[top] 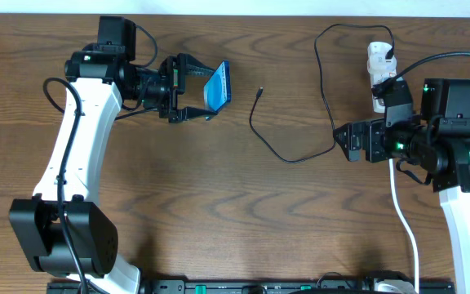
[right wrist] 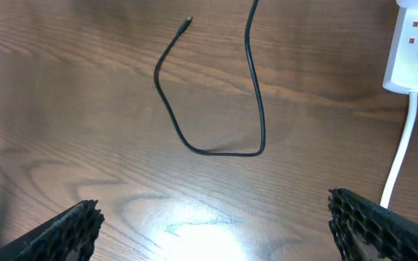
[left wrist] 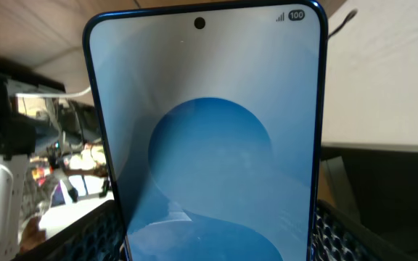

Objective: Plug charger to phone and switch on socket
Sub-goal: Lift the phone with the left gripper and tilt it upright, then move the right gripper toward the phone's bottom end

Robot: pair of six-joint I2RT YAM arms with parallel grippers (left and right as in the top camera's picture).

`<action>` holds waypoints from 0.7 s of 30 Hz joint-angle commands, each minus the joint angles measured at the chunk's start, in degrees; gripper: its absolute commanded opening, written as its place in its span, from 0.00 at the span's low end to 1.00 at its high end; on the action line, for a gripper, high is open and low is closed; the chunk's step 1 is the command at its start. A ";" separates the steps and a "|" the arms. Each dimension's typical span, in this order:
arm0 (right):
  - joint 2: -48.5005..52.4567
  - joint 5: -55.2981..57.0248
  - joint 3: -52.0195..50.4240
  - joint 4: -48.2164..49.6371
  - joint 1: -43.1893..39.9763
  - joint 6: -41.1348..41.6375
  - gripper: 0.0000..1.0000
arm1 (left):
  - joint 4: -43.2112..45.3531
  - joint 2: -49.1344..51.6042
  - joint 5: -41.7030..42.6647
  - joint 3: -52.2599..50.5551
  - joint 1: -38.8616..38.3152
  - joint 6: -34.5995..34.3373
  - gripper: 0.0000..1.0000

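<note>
The left arm reaches up the desk (top: 219,212) and turns at the wrist toward the centre. Its left hand (top: 201,88) is clamped on the phone (top: 218,85), held off the wood and tilted on edge, blue screen facing its own wrist camera. Right of the phone and apart from it, the connector tip (top: 260,91) of the charger (top: 287,160) lies loose; the black cable loops down, then up to the socket (top: 376,64) at far right, where its plug appears seated. The right hand (top: 348,140) hovers just beside the cable's rising stretch, jaws wide and empty. Plugging looks barely begun: next, that hand likely must pick up the tip and align it with the phone's port
</note>
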 commanded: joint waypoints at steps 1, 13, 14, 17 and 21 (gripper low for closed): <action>0.33 -0.59 0.98 -0.20 0.33 0.28 0.99 | 0.07 -0.96 5.86 0.39 0.20 -0.26 0.07; 0.35 -2.21 0.98 0.96 0.35 2.32 0.99 | 0.07 -0.94 3.50 0.39 0.20 3.02 0.07; 0.35 -3.32 0.98 1.57 0.39 2.93 0.99 | 0.07 -0.96 1.84 0.39 0.17 3.32 0.07; 0.42 -7.08 0.98 3.96 0.72 4.72 0.99 | 0.09 -0.96 -5.11 0.39 -0.04 3.48 0.07; 1.22 -7.82 0.94 7.54 2.58 10.64 0.99 | 0.09 -0.94 -15.13 0.39 -0.87 4.48 0.08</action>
